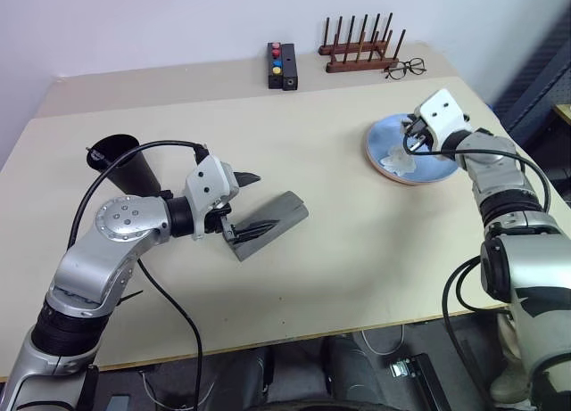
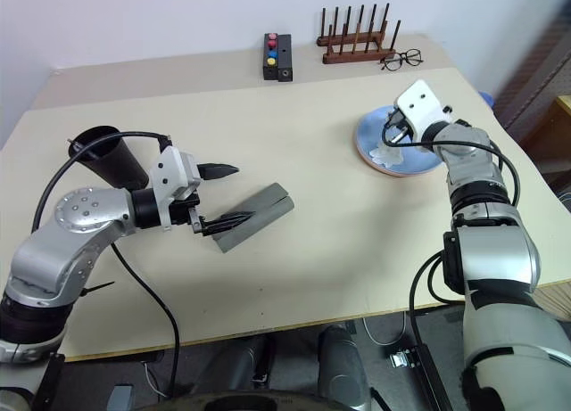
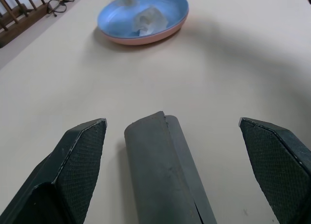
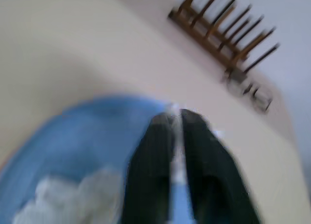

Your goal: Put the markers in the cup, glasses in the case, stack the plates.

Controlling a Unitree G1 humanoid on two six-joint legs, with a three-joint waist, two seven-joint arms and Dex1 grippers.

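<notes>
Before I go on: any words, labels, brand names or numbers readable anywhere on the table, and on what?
None can be read.
Button box: red, blue and yellow caps, no lettering that shows.
Case, blue plate, cup, wooden rack: plain surfaces, no print seen.

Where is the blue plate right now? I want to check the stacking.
In the left eye view the blue plate sits on the pink plate at the table's right side, under the right gripper, short of the wooden rack.

beige table (image 1: 339,250) against pale wall (image 1: 134,19); dark cluttered floor (image 1: 294,375) below, maybe cables.
</notes>
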